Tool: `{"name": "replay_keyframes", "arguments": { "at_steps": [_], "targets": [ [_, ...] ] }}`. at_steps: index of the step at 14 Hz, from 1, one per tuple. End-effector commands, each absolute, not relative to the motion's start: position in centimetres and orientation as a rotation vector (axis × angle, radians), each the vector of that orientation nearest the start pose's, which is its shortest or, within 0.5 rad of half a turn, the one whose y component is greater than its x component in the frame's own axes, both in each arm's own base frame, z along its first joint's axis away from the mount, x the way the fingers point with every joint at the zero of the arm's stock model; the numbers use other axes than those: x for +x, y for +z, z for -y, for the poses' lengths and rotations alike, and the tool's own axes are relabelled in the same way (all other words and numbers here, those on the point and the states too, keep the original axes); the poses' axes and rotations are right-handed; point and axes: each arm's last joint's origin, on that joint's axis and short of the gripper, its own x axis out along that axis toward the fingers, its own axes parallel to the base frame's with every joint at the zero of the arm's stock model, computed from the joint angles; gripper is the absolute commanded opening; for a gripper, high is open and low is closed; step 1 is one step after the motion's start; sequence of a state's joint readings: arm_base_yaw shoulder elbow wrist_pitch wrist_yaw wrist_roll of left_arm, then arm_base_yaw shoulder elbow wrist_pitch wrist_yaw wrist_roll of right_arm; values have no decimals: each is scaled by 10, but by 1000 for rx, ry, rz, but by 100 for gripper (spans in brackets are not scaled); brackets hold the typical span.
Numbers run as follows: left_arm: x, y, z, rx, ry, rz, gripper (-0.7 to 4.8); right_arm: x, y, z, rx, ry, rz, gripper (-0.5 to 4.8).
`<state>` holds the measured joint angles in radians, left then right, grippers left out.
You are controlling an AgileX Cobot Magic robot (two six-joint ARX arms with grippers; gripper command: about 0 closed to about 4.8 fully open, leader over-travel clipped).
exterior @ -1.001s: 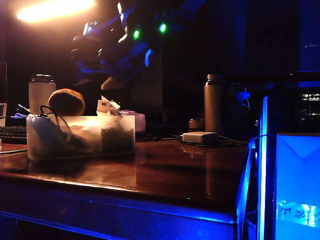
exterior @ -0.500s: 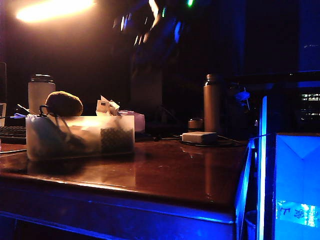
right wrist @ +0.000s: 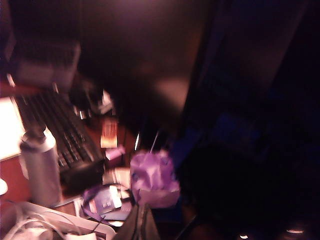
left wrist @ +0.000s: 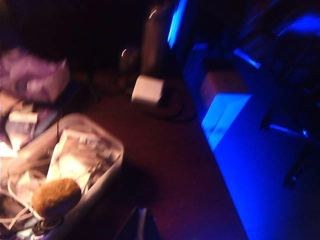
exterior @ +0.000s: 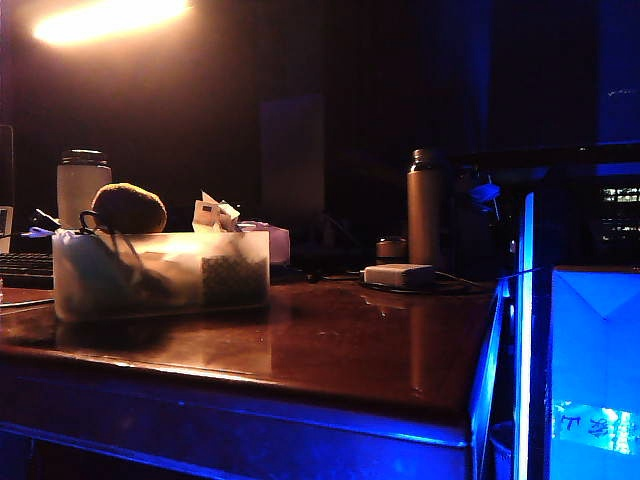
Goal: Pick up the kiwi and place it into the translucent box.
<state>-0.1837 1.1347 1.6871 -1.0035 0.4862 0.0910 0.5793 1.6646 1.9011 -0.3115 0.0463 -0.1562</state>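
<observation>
The brown fuzzy kiwi (exterior: 128, 208) lies on top of the clutter in the translucent box (exterior: 200, 275) at the left of the table, poking above its rim. In the left wrist view the kiwi (left wrist: 56, 197) sits at one end of the box (left wrist: 102, 167), among white cables. My left gripper (left wrist: 142, 226) hangs beside the box as a narrow dark wedge, shut and empty. The right gripper (right wrist: 143, 210) is shut on nothing, above the table behind the box, whose corner (right wrist: 55, 222) shows below it. Neither arm appears in the exterior view.
A white bottle (exterior: 83, 185) and a keyboard (exterior: 25, 268) stand behind the box. A purple crumpled thing (right wrist: 152, 177) lies under the right gripper. A metal flask (exterior: 426, 205) and a flat white block (exterior: 399, 274) sit mid-table. A blue-lit panel (exterior: 595, 370) borders the right edge.
The right arm, just above the box a second ago, has lifted up out of the exterior view. The kiwi has settled slightly lower on the box's contents and lies still.
</observation>
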Motion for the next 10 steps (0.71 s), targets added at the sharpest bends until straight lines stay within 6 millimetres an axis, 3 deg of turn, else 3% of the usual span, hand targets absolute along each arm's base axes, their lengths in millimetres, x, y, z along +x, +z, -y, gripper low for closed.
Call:
{"name": "replay_keyframes", "arguments": {
  "at_steps": [1, 3, 6, 8, 10],
  "targets": [
    [121, 495, 40, 39, -700, -325, -4, 259, 507, -169, -181, 537, -29, -2],
    [82, 498, 33, 47, -718, -293, -4, 222, 521, -145, -191, 540, -57, -2],
    [19, 491, 17, 52, -694, -275, -4, 171, 528, -111, -220, 549, -138, -2],
    [-8, 476, 11, 56, -672, -266, -4, 138, 522, -90, -231, 551, -170, -2],
    [-17, 439, 8, 34, -667, -281, -4, 108, 495, -70, -230, 552, -173, -2]
  ]
}}
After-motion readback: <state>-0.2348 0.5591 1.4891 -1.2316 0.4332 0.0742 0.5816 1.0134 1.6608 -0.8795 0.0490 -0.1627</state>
